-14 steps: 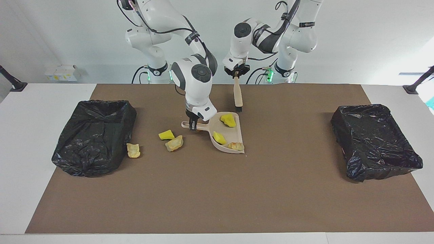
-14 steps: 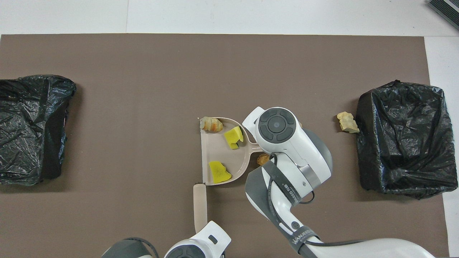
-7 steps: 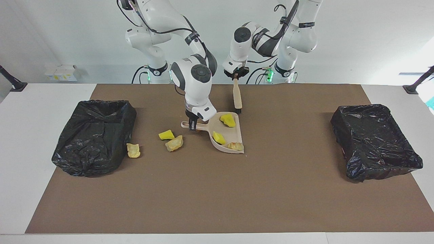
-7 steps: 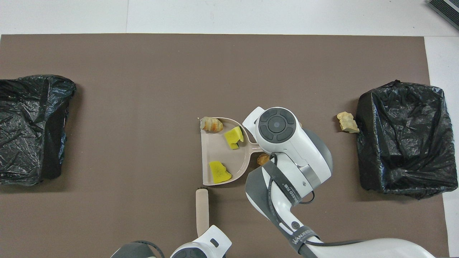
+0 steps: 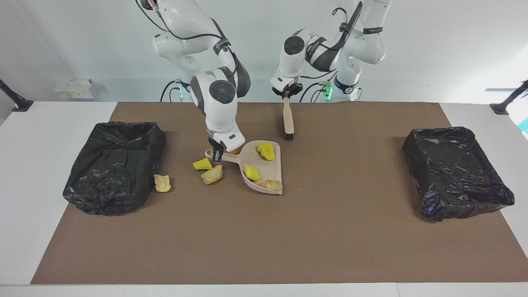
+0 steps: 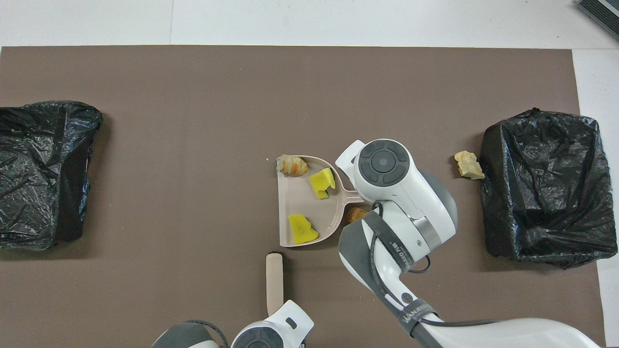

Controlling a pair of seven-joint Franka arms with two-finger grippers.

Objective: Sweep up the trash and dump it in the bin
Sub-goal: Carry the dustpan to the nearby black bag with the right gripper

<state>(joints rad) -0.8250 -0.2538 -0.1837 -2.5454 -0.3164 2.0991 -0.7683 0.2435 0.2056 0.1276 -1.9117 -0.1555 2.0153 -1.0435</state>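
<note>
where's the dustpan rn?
The dustpan sits mid-table, its handle held by the right gripper, with three trash pieces in it. Two loose lumps lie beside its handle, toward the right arm's end; the brush is nearer the robots.

Right gripper (image 5: 217, 156) hidden overhead; bin (image 6: 29, 174) cropped

The table (image 5: 57, 255) is covered by a brown mat (image 5: 330, 247). One black bin (image 5: 115, 165) is set at each end (image 5: 456, 171). Several scraps (image 5: 211, 174) and a dustpan (image 5: 264, 165) are found mid-mat.
</note>
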